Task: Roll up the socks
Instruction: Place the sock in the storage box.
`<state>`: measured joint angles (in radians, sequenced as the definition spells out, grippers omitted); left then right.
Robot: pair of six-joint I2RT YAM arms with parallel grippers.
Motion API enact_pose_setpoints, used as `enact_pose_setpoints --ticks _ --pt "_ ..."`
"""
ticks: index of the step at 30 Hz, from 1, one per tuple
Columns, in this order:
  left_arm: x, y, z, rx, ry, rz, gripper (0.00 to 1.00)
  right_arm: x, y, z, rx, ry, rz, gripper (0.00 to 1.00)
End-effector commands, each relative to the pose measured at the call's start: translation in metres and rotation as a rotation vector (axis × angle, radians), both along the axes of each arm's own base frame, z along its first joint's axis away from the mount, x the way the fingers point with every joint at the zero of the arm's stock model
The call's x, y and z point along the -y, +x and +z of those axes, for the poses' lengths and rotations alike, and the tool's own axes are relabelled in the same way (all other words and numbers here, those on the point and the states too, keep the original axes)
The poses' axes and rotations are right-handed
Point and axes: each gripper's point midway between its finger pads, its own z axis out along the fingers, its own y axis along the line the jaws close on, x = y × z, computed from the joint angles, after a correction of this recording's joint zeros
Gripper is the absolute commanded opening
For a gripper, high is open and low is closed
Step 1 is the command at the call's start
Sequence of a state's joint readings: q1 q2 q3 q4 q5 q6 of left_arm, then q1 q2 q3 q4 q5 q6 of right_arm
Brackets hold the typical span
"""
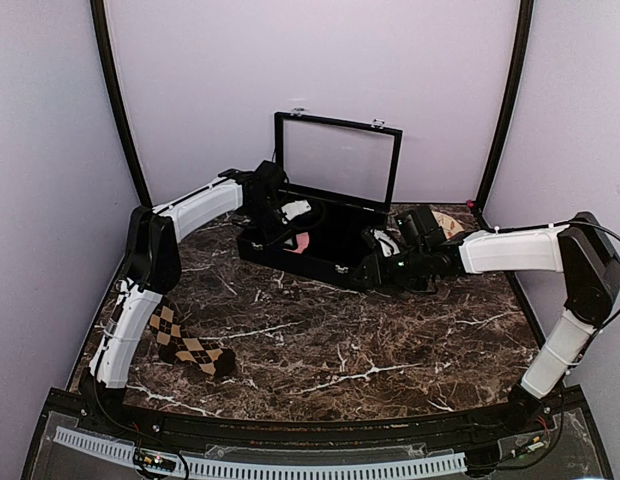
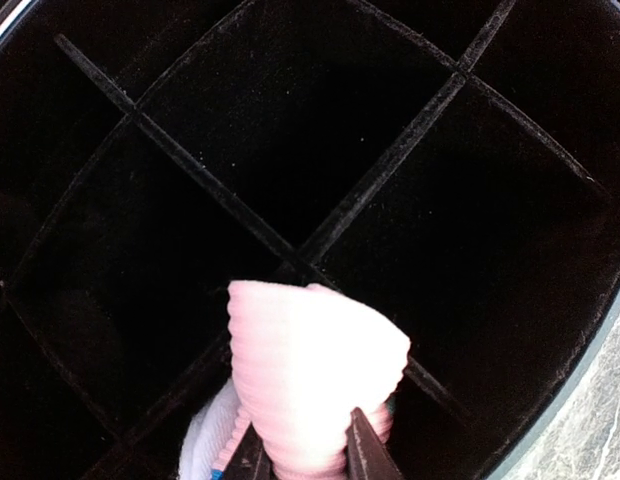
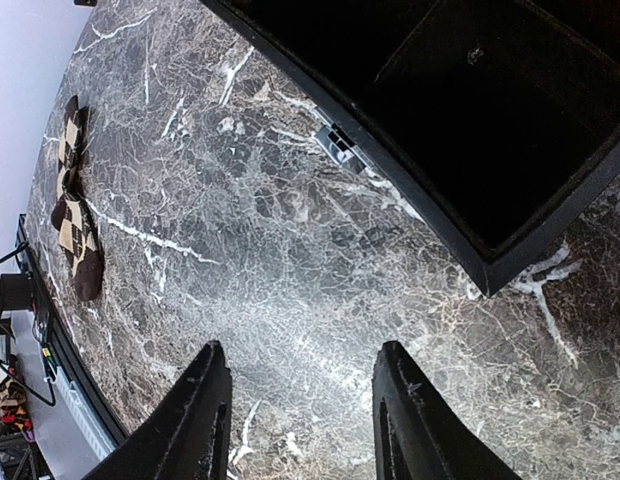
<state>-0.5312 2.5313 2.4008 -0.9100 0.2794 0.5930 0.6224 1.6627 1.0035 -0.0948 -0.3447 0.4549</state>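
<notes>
From above, the left gripper (image 1: 295, 228) is reaching into the open case (image 1: 290, 262), whose lid (image 1: 338, 160) is standing upright. It is holding the pink sock (image 1: 303, 242) over the interior. The argyle sock (image 1: 190, 345) is lying flat on the table (image 1: 340, 350), well apart from the case, near the left arm's base. The right gripper (image 1: 370, 268) is hovering just beside the case's front right corner.

The left wrist view is showing the fingers (image 2: 252, 455) clamped on the pink sock, which is bunching into a loose roll over the dividers (image 2: 220, 200). Whether it is touching them cannot be told. Only a white item with a blue edge is showing besides it in the compartments in view, though the black lining is hiding much. The sock is looking soft, light and limp, likely to unroll if let go loosely, so pinching across the roll's middle seems the better hold.

The right wrist view is showing the jaws standing apart with nothing between them, above the marble. The argyle sock is lying far off. Being floppy, it would probably be best taken at one end for rolling.
</notes>
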Motion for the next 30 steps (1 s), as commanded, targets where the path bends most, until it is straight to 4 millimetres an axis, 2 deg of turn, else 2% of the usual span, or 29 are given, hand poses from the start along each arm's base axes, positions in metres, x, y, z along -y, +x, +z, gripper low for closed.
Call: enact_pose_setpoints --ticks 1,3,6,10,12,14,18,20,23,24,25,30 --pt "-0.024 -0.066 -0.071 -0.352 0.138 0.012 0.00 -0.006 0.014 0.022 0.059 0.051 -0.011 0.45" --pt "-0.025 -0.068 -0.075 -0.369 0.135 0.013 0.00 -0.006 0.013 0.022 0.059 0.048 -0.011 0.45" --pt "-0.027 -0.075 -0.093 -0.416 0.151 0.017 0.00 -0.006 0.013 0.022 0.057 0.050 -0.012 0.45" --pt "-0.027 -0.082 -0.101 -0.457 0.148 0.024 0.02 -0.006 0.013 0.025 0.060 0.055 -0.016 0.45" --pt "-0.027 -0.084 -0.103 -0.471 0.148 0.038 0.11 -0.006 0.013 0.026 0.063 0.059 -0.016 0.45" --pt "-0.030 -0.080 -0.103 -0.459 0.164 0.066 0.26 -0.006 0.013 0.028 0.066 0.062 -0.018 0.45" --pt "-0.027 -0.076 -0.088 -0.438 0.142 0.079 0.43 -0.005 0.012 0.029 0.070 0.066 -0.017 0.45" --pt "-0.025 -0.076 -0.084 -0.439 0.128 0.080 0.48 -0.005 0.010 0.030 0.072 0.068 -0.016 0.45" --pt "-0.022 -0.071 -0.063 -0.406 0.099 0.084 0.52 -0.004 0.008 0.032 0.078 0.072 -0.015 0.45" --pt "-0.021 -0.071 -0.060 -0.401 0.094 0.086 0.69 -0.003 0.008 0.033 0.081 0.072 -0.016 0.45" --pt "-0.020 -0.070 -0.056 -0.396 0.088 0.087 0.78 -0.002 0.007 0.033 0.082 0.073 -0.016 0.45" --pt "-0.018 -0.067 -0.038 -0.368 0.061 0.091 0.80 -0.001 0.004 0.026 0.073 0.069 -0.016 0.45"
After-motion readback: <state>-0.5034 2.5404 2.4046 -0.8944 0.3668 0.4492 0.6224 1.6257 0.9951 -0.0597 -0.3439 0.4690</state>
